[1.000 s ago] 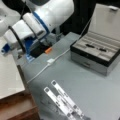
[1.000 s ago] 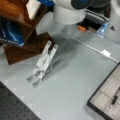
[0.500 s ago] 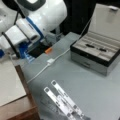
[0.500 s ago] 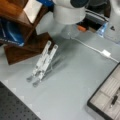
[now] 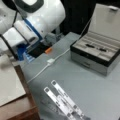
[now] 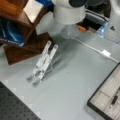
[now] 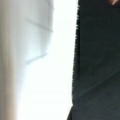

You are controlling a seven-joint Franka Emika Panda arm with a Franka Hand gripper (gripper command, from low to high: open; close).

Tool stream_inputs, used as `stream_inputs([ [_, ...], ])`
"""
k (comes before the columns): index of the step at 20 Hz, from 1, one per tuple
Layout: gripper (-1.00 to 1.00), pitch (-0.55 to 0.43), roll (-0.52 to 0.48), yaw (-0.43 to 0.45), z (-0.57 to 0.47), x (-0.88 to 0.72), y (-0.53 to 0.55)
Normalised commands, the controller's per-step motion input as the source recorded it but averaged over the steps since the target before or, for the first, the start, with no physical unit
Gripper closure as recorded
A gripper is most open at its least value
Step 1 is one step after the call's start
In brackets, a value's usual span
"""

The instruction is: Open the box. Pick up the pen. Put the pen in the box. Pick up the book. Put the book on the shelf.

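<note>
**Box open, pen inside, book on shelf; gripper not visible**

The table [image 5: 100, 95] is seen as a grey surface in both front views. The arm [image 5: 37, 17] is seen at a front view's top left, as a large white body with a blue stripe; in a front view its white housing [image 6: 67, 11] fills the top centre. The gripper is not shown in either front view, and whether its fingers are spread or pressed together cannot be told. The wrist view is taken up by a bright white surface on its left and a dark one on its right; nothing there can be identified.

The shelf [image 6: 17, 52] is recorded at a front view's left, reddish-brown. The book [image 5: 8, 82] is seen lying flat on the shelf top at a front view's lower left, pale cover up; its corner [image 6: 33, 8] is also seen at a front view's top.

The box [image 5: 96, 57] stands at a front view's right with its lid raised upright. The pen [image 5: 96, 48] lies in a beige compartment inside it; in a front view it appears as a dark stick [image 6: 113, 100] in the tray at bottom right.

The slatted stand [image 5: 65, 102] lies on the table, well apart from the box. A white cable [image 5: 50, 62] runs across the table behind the stand.
</note>
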Motion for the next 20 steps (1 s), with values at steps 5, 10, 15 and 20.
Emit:
stream_inputs([
  [5,-1.0,-0.134,-0.013,0.029,-0.08,-0.17,0.53],
  [10,-1.0,-0.114,0.037,-0.114,-0.06,-0.04,0.72],
  [15,-1.0,-0.062,0.118,-0.234,0.01,0.17,0.53],
  [20,-1.0,-0.043,0.234,-0.329,0.02,0.37,0.39],
])
